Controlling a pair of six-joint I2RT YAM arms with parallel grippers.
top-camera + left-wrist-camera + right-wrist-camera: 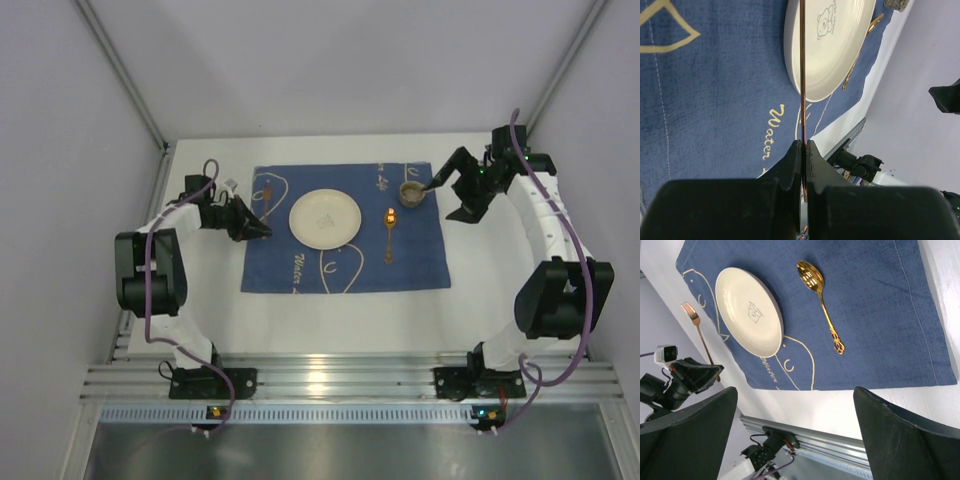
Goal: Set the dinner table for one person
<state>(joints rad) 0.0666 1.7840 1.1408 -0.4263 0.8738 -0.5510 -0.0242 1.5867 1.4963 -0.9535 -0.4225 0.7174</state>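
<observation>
The white table (pixel 330 325) lies under everything, with a silver rail (pixel 350 378) along its near edge. The blue mat (pixel 420 262) sits at its middle, with bare strips open on all sides, the widest at the left and right. On the mat are a plate (pixel 325 217), a spoon (pixel 389 235) to its right, and a cup (pixel 411 193) near the far right corner.

The left gripper (pixel 803 145) hangs over the mat's left margin, its fingers pinched on the handle of a fork (pixel 802 75) beside the plate. The right gripper (pixel 447 198) hovers at the mat's right edge, just beside the cup, its fingers spread wide and holding nothing.
</observation>
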